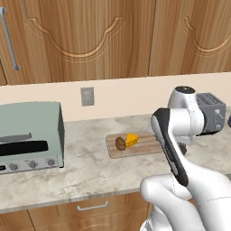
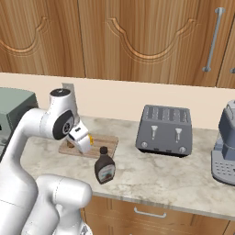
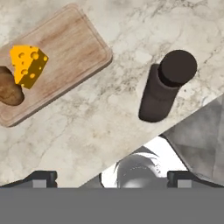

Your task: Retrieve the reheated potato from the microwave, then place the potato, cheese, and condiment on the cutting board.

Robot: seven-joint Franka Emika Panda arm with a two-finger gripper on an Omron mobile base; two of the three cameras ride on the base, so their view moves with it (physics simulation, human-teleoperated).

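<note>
Light-brown wooden cutting board (image 3: 65,52) on the marble counter (image 3: 105,127), its far end cut off in the hand view, dark condiment (image 3: 164,87) bottle upright just off the board, holey yellow cheese (image 3: 28,65) touching the dull brown potato (image 3: 8,89), half cropped, gripper (image 3: 112,177) jaws spread wide, holding nothing

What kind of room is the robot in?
It looks like a kitchen, a computer-drawn one. A marble-look counter runs under wooden cabinets, with a toaster and a toaster oven standing on it, and a cutting board holding cheese and a potato.
</note>
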